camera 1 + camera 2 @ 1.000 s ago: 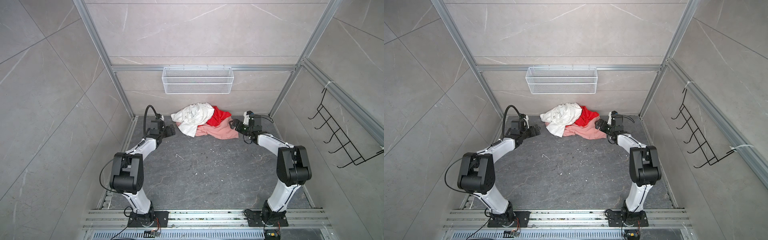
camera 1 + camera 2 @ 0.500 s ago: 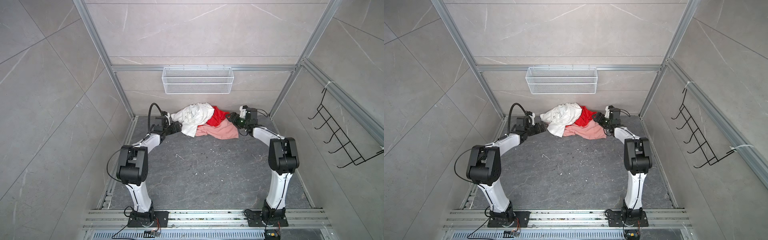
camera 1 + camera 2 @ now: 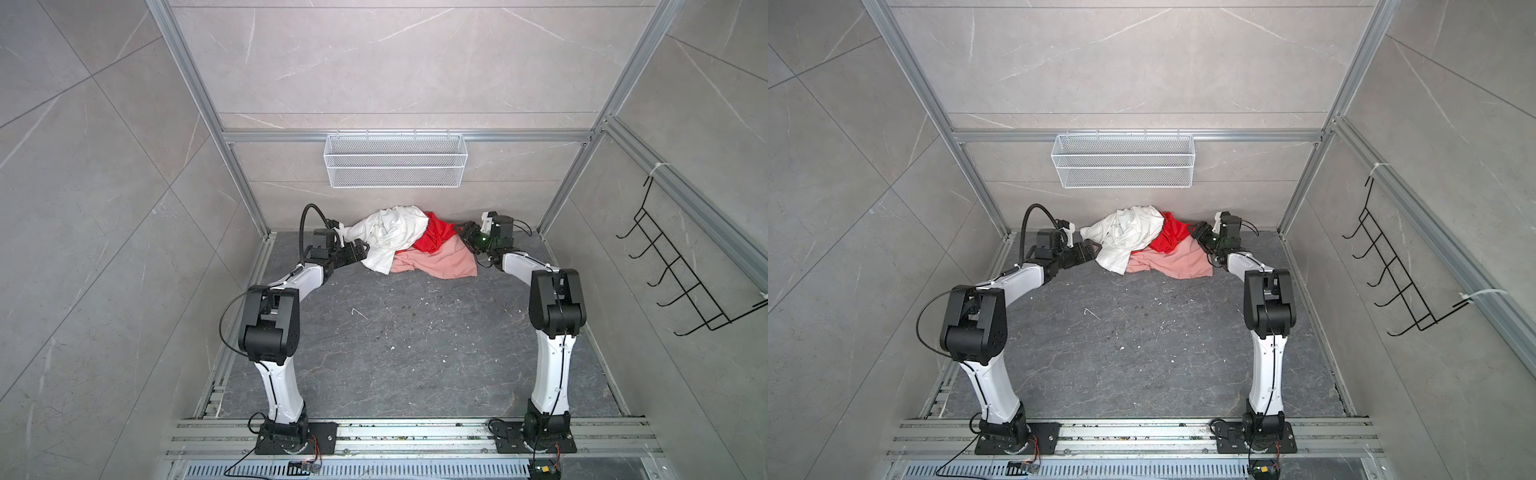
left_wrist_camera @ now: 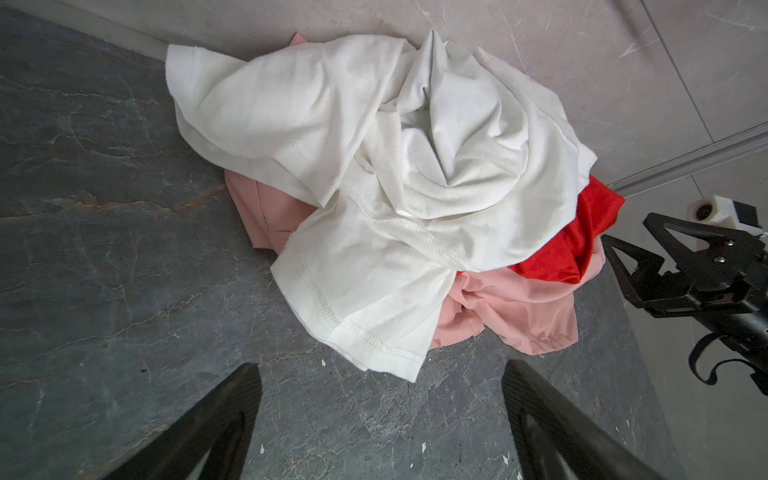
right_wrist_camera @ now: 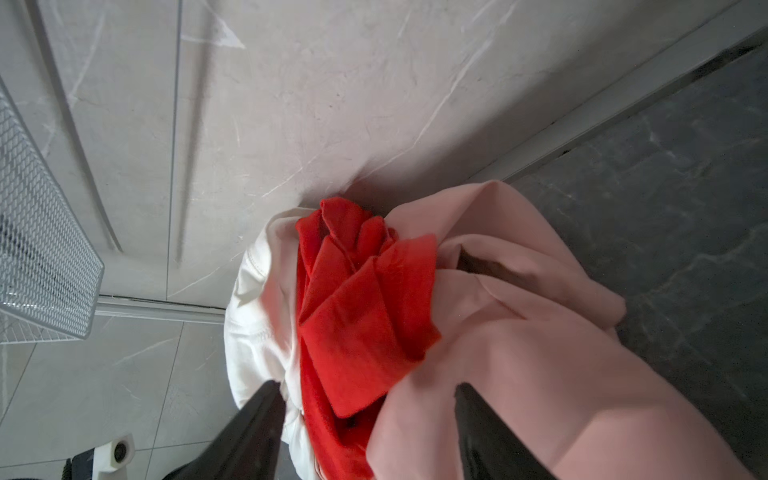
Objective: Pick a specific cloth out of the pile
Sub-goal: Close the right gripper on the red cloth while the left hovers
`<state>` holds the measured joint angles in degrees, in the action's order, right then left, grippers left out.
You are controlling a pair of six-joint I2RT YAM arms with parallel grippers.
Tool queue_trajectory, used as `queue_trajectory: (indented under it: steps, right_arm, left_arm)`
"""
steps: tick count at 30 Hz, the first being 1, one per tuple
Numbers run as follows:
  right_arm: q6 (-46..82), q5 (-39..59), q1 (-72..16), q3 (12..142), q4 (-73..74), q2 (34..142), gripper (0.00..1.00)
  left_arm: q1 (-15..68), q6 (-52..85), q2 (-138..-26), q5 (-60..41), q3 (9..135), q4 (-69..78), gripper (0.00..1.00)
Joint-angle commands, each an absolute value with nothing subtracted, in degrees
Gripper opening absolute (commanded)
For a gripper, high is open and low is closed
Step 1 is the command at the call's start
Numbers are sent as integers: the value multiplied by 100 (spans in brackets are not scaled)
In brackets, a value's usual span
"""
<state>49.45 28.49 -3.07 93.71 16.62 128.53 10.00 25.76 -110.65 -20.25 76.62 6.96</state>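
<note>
The cloth (image 3: 434, 237) lies bunched in the pile (image 3: 415, 251) at the far wall, strip running far-to-near, white cloth (image 3: 390, 232) over its left, pink cloth (image 3: 440, 264) nearer; right end effector (image 3: 462, 235) open, straddling its edge; left end effector (image 3: 362, 251) open.

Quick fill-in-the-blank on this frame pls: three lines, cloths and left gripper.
The top cloth of the pile is ___.
The red cloth shows between that one and a ___ one.
The left gripper is ___, holding nothing.
Missing words: white; pink; open.
</note>
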Motion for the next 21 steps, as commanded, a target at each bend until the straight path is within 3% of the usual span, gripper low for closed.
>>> queue_trajectory:
  steps: [1, 11, 21]
  right_arm:
    - [5193, 2757, -321, 9647, 1942, 13072, 64]
    - [5456, 2622, -314, 9685, 2453, 13386, 45]
    - [5620, 2830, -317, 9622, 2960, 13528, 19]
  left_arm:
    - [1035, 2698, -11179, -2208, 7920, 881, 93]
    - [1063, 2698, -11224, -2233, 7866, 898, 94]
    - [1063, 2716, -11206, -2271, 7798, 940, 94]
